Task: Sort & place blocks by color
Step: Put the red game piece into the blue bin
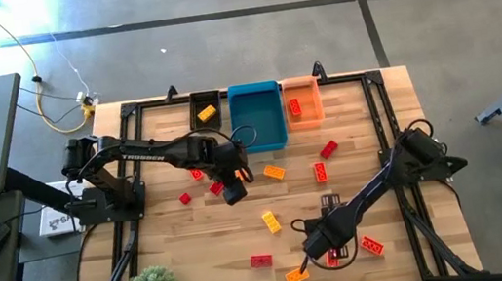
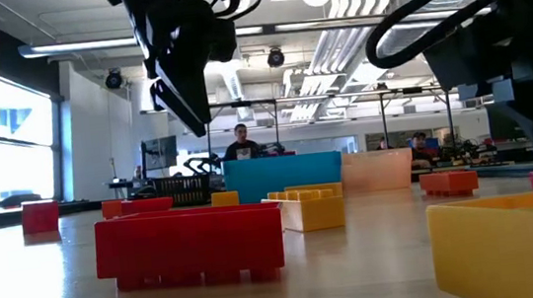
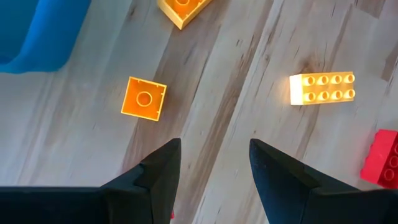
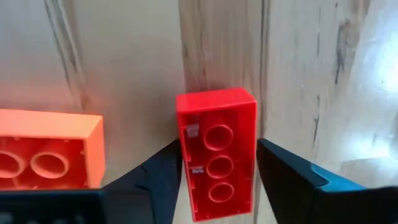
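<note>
- Straddling a red brick [image 4: 216,152], the right gripper [image 4: 216,180] sits low over the table's [image 1: 366,114] front part; the brick lies hollow side up between the two fingers [image 4: 163,174]; a sliver of wood shows at each side, so the jaws are not yet clamped on it and nothing is lifted
- Just beside that gripper lies an orange brick [image 4: 46,149], also underside up; another red brick [image 1: 372,246] lies near it on its other side
- Hovering above the table's middle, the left gripper [image 3: 214,168] is spread and holds nothing; bare wood shows between its fingers
- Ahead of the left gripper lie a small orange square brick [image 3: 143,98] and a yellow eight-stud brick [image 3: 322,88]; a red brick [image 3: 382,158] sits off to one side
- Beyond the left gripper stand three bins in a row: black [image 1: 194,102], blue [image 1: 257,120], orange [image 1: 311,110]; the black one holds a yellow brick [image 1: 207,113], the orange one a red brick [image 1: 295,107]
</note>
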